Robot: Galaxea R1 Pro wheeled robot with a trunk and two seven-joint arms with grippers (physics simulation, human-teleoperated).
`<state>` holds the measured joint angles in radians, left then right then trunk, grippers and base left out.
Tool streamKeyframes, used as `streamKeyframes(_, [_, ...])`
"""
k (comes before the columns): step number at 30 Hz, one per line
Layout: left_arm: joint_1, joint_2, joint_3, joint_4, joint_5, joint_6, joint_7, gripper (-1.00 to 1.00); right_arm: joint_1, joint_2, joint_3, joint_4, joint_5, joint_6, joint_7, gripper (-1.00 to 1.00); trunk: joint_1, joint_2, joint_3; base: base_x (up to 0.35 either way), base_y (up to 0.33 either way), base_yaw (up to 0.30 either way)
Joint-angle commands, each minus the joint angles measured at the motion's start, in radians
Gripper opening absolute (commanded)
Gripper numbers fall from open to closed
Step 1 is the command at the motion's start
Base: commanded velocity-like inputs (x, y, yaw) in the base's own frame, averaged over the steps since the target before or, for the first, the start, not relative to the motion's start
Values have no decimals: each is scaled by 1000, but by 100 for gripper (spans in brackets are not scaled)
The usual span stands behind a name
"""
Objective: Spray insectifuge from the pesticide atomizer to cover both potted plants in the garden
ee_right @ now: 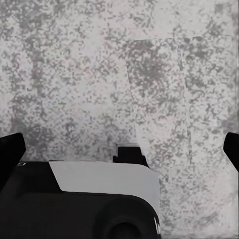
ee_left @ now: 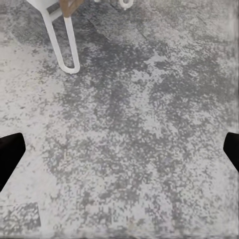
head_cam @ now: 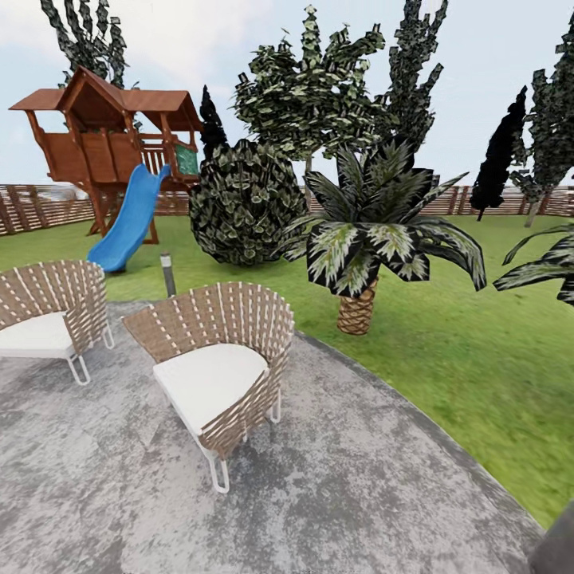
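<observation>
Two wicker chairs [head_cam: 211, 363] on stone patio [head_cam: 359, 494] ahead, left gripper [ee_left: 119, 149] and right gripper [ee_right: 119, 149] wide, robot base [ee_right: 84, 204] below right.

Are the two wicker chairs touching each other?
Apart. The head view shows bare patio between the left chair and the near chair.

Black base [ee_right: 74, 214] (pale grey panel)

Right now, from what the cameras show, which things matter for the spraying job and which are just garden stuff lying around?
Belongs to the job:
- lawn and stone patio of the garden
- left gripper, open
- right gripper, open

Just there:
- two wicker chairs
- palm
- round bush
- playhouse with blue slide
- lamp post
- fence
</observation>
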<state>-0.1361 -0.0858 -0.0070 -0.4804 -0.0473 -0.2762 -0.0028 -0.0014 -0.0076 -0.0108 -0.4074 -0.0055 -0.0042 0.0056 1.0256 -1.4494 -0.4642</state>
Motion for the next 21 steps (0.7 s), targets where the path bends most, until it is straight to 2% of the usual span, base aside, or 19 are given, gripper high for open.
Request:
streamKeyframes(1, [0, 0, 1, 0, -5, -3, 0, 100, 0, 0, -1, -1, -1, 0, 1, 100, -1, -1, -1, -305, -79, -272])
streamKeyframes(12, [0, 1, 2, 0, -5, -3, 0, 100, 0, 1, 0, -1, 0, 0, 1, 100, -1, -1, -1, -311, -17, -272])
streamKeyframes(21, [0, 1, 2, 0, -4, -3, 1, 100, 0, 0, -1, -1, -1, 0, 1, 100, -1, -1, -1, -94, 0, -273])
